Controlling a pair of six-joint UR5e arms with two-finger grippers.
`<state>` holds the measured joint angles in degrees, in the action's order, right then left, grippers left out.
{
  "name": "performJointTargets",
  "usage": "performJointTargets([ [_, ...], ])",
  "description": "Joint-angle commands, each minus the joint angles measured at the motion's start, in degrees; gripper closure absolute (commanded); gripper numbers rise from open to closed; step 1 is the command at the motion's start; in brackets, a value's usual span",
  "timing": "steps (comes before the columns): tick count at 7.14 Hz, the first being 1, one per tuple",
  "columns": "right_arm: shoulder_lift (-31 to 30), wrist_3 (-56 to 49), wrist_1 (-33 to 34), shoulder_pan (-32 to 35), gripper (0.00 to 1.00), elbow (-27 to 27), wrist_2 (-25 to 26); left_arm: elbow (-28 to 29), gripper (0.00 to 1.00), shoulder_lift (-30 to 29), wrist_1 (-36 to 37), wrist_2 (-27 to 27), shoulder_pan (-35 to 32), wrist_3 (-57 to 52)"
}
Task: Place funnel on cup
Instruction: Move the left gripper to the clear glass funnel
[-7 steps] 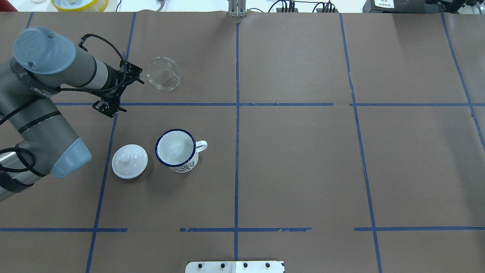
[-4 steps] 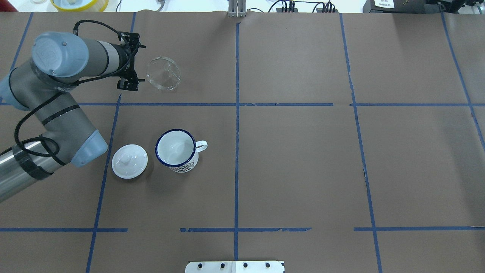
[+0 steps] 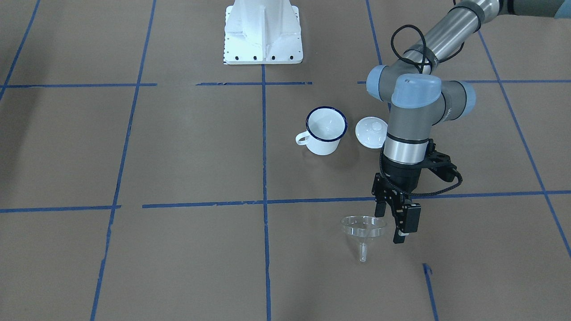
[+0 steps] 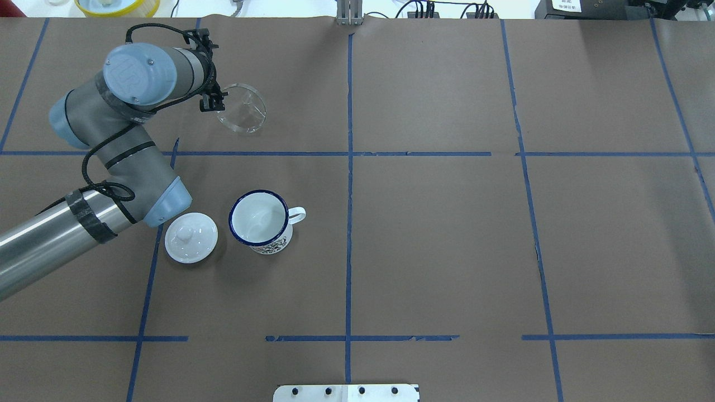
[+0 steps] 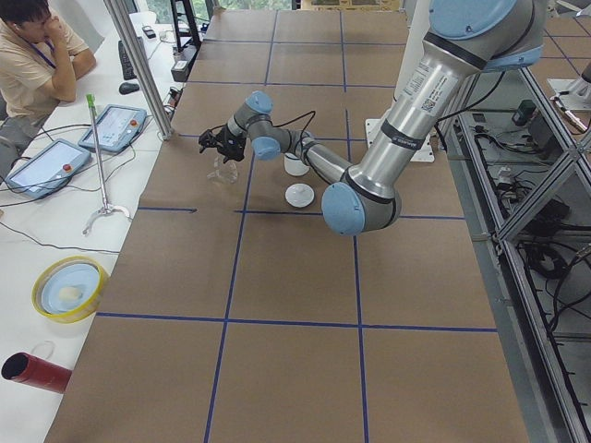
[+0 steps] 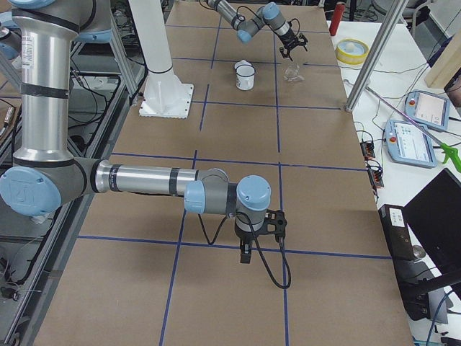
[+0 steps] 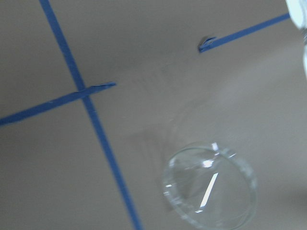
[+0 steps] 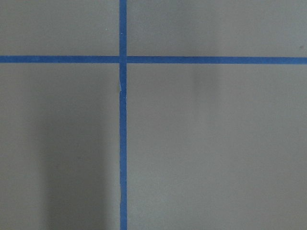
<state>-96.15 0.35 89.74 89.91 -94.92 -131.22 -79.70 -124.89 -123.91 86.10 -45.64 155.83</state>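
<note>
Clock bearings are read on the overhead view, 12 o'clock lying away from the robot.

1. Funnel: clear plastic, resting free on the bench, well apart from the cup and at 12 o'clock of it; in the front view its stem points away from your side of the bench; how it sits is hard to read through the clear wall.

2. Cup: white enamel mug with a dark rim, upright, mouth open and empty, loop handle at 3 o'clock; the mouth is ready to receive the stem.

3. Lid: white, domed, knobbed; just beside the cup at 9 o'clock, apart from it; judged set aside so the mouth stays free.

4. Left claw: fingers spread, holding nothing; pointed down at 9 o'clock of the funnel, close beside its rim; contact cannot be confirmed; judged to be lining up a pinch on the rim wall, the only thin edge offered.

5. Right claw: parked far from the task's things, above bare bench; it is open and holding nothing, as the side view shows.

Status: the grasp is not yet made and the placement is outstanding.
</note>
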Motion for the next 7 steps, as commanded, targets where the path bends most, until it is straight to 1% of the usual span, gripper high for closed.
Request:
performJointTargets([
  [1,0.00,0.00,0.00,0.00,0.00,0.00,0.00,2.89,0.00,-1.49,-0.63,-0.76,0.38,0.17],
  [5,0.00,0.00,0.00,0.00,0.00,0.00,0.00,3.85,0.00,-1.49,-1.59,-0.76,0.99,-0.09],
  [7,0.00,0.00,0.00,0.00,0.00,0.00,0.00,4.20,0.06,-1.49,-2.56,-0.85,0.99,-0.09],
])
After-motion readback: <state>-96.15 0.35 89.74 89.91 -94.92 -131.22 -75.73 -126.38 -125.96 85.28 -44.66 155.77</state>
